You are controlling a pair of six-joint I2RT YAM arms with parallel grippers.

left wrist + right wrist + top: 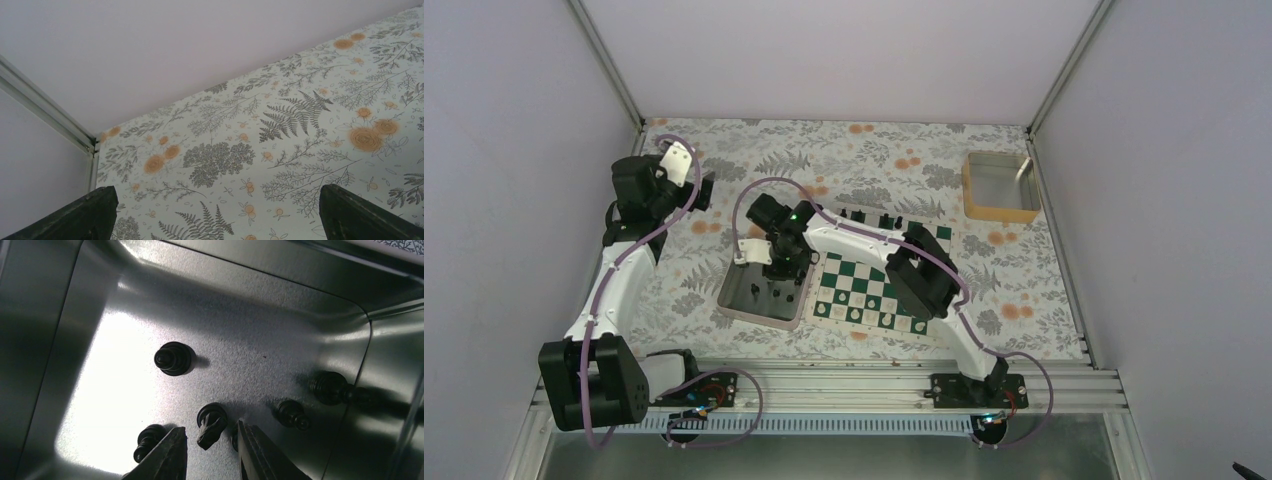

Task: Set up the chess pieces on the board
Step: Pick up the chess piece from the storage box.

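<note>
Progress: partial | board (864,285) mid-tabletop, few chess pieces (858,214) along its far edge | at least seven left in tray (300,320) | right claw (209,432) parted, straddling one, not yet gripping | left claw (217,189) wide open, empty

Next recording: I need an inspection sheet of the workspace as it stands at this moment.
Surface: floral cloth, lying flat.
Job's things: at least seven chess pieces in the metal tray; more at the far edge of the board.
Clutter: pale pieces along the board's near edge; yellow-sided box at far right.
Grippers: left gripper open, empty, above bare cloth; right gripper in the tray, jaws apart either side of one piece.
Cables: purple cables looped along both arms.
Surroundings: plain pale walls; metal rail at the near edge.
</note>
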